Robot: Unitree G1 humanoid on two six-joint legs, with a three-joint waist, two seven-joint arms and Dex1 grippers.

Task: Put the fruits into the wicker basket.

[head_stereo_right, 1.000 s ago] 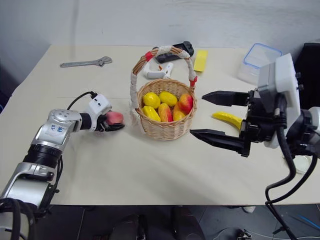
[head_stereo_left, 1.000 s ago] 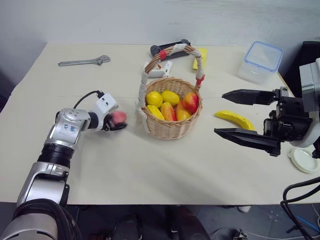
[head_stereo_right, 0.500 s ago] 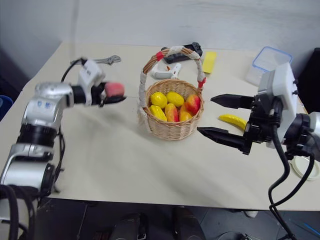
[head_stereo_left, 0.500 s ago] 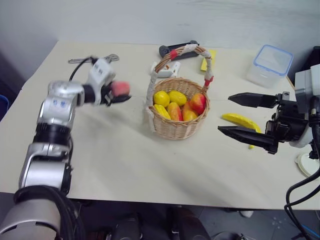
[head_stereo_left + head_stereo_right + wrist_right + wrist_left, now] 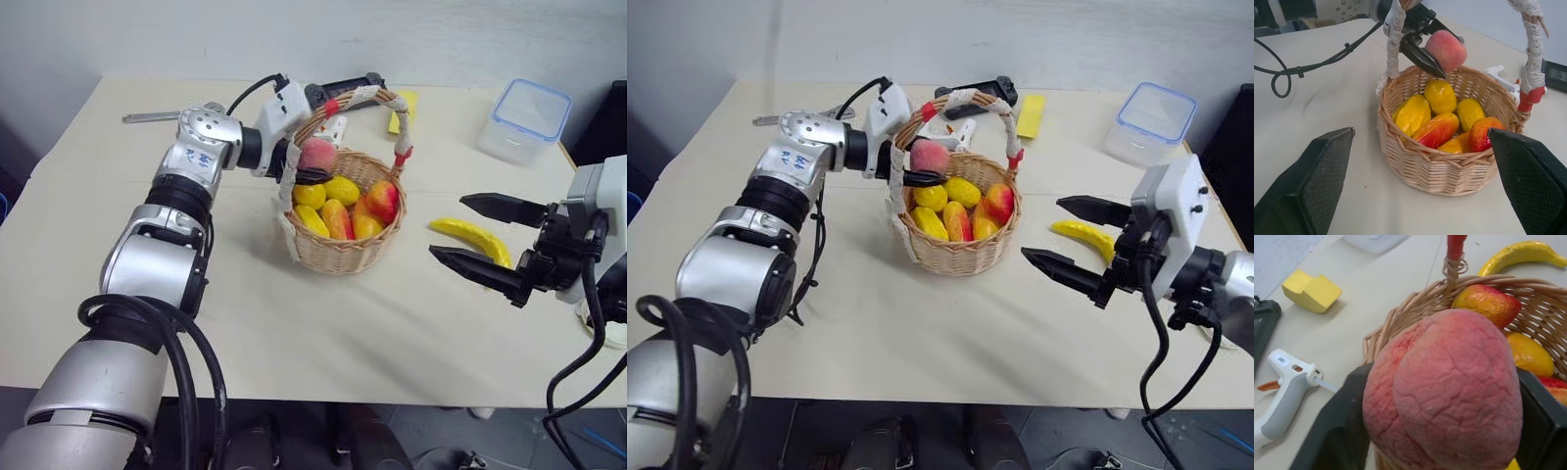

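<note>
The pink-red peach (image 5: 929,157) hangs above the back-left rim of the wicker basket (image 5: 343,257), under its cloth-wrapped handle (image 5: 292,147). My left gripper (image 5: 318,163) is shut on it; in the left wrist view its black fingers (image 5: 1337,431) press both sides of the peach (image 5: 1444,391). The yellow banana (image 5: 470,238) lies on the table to the right of the basket. My right gripper (image 5: 450,226) is wide open, level, high above the table and pointing toward the basket, with nothing between its fingers.
Yellow lemons (image 5: 1440,95) and red-yellow mangoes (image 5: 1437,129) fill the basket's floor. Behind it lie a white glue gun (image 5: 1283,391), a yellow block (image 5: 1311,291) and a black tool (image 5: 343,90). A wrench (image 5: 152,117) lies back left, a blue-rimmed clear box (image 5: 530,119) back right.
My left gripper has carried the peach up off the table and rightward, from left of the basket to above its rim. The right gripper has stayed open high above the table.
</note>
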